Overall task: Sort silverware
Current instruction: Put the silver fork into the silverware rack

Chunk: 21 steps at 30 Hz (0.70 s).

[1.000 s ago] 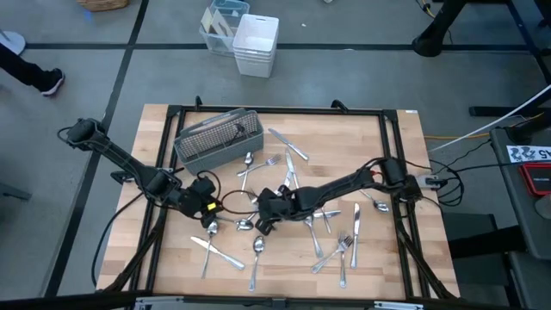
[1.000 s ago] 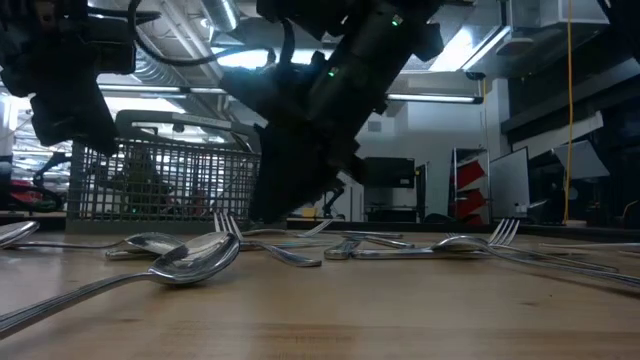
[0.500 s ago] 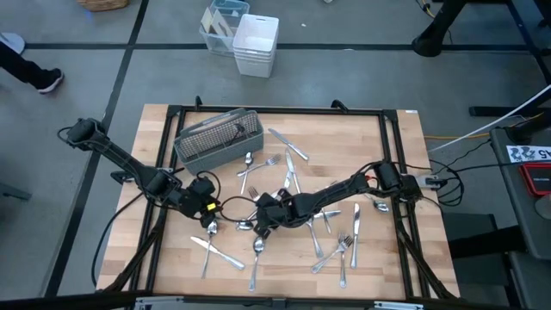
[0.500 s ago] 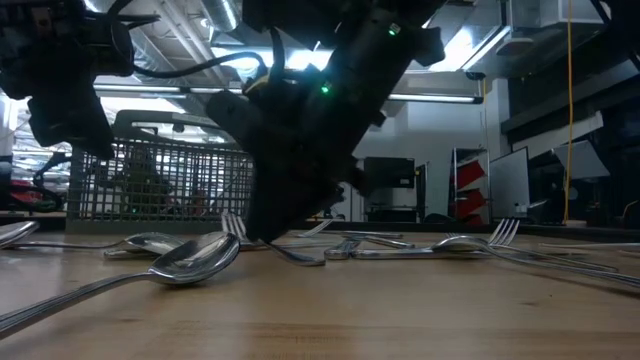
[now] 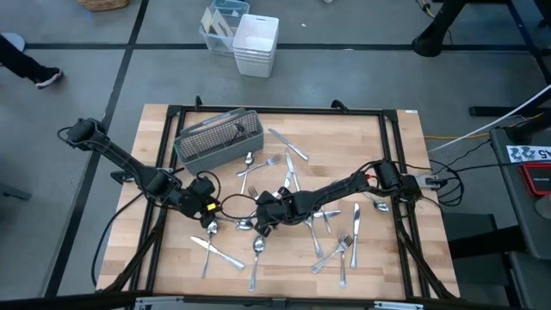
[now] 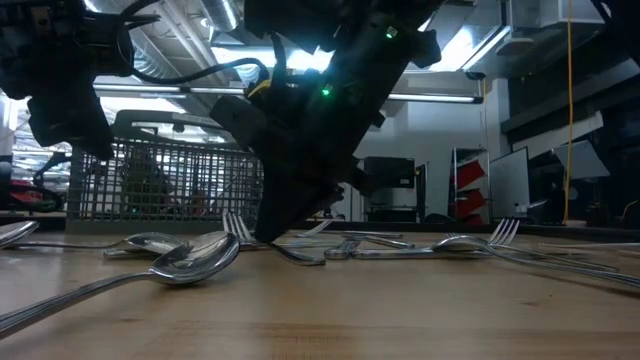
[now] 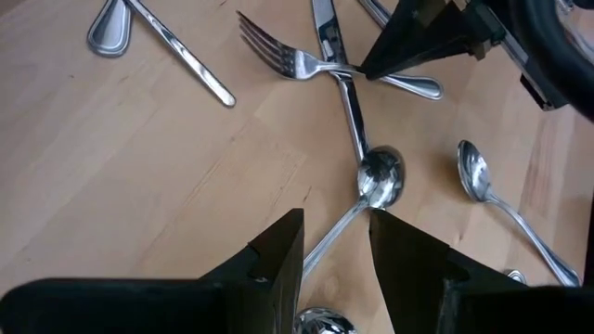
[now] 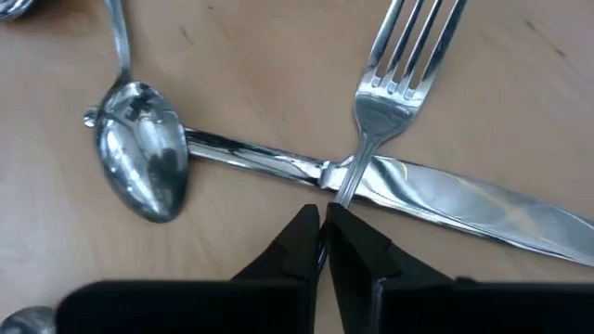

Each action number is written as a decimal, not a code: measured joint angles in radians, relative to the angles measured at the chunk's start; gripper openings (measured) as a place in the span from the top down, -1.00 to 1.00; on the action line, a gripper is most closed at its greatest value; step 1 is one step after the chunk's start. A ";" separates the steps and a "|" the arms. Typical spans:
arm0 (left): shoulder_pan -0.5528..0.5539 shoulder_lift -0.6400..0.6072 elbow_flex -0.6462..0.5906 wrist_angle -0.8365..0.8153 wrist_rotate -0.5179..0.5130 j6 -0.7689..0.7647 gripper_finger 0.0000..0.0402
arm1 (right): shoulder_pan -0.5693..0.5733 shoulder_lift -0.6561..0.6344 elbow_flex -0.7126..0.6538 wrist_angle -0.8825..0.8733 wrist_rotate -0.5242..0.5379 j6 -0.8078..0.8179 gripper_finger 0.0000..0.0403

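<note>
Wooden tabletop (image 5: 379, 258), pale and edged by a dark frame, is seen from above with shiny silverware (image 5: 340, 245) scattered across its middle and its 5 o'clock area. A grey wire-mesh caddy (image 5: 217, 138) is set toward 11 o'clock of the tabletop, with no silverware lying in it.

The right gripper (image 5: 261, 223) is reached in from the 3 o'clock side to just below the tabletop's centre, lowered onto the pile. In the right wrist view its fingers (image 8: 295, 243) are seen drawn nearly together, pinched on the slim handle of a fork (image 8: 390, 88). That fork is laid across a knife (image 8: 390, 186), and a spoon (image 8: 139, 162) is lying at the knife's handle end, its bowl touching the handle.

The left gripper (image 5: 209, 215) is held at about 9 o'clock of the right one, close beside it and well above the wood. In the left wrist view its fingers (image 7: 278, 255) are parted with a clear gap and nothing is held between them; a spoon's bowl (image 7: 381, 176) is seen beyond the gap.

In the low view, the dark right arm is seen in front of the caddy, its tip down among the forks and spoons.

On the floor at 12 o'clock beyond the tabletop, a white basket (image 5: 256, 43) is standing.
</note>
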 joint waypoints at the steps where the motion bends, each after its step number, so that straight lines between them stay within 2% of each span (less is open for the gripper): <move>1: 0.000 0.000 0.000 0.000 0.000 0.000 0.42 | 0.000 0.000 0.000 0.000 -0.005 -0.001 0.85; 6: 0.000 0.000 0.000 0.000 0.000 0.000 0.42 | 0.000 0.000 0.000 0.002 -0.013 -0.001 0.76; 14: 0.000 0.000 0.000 0.000 0.000 0.000 0.42 | 0.001 0.000 0.001 0.006 -0.017 -0.002 0.46; 21: 0.000 0.000 0.000 0.001 0.000 0.000 0.42 | 0.001 0.009 0.088 -0.079 -0.050 -0.062 0.36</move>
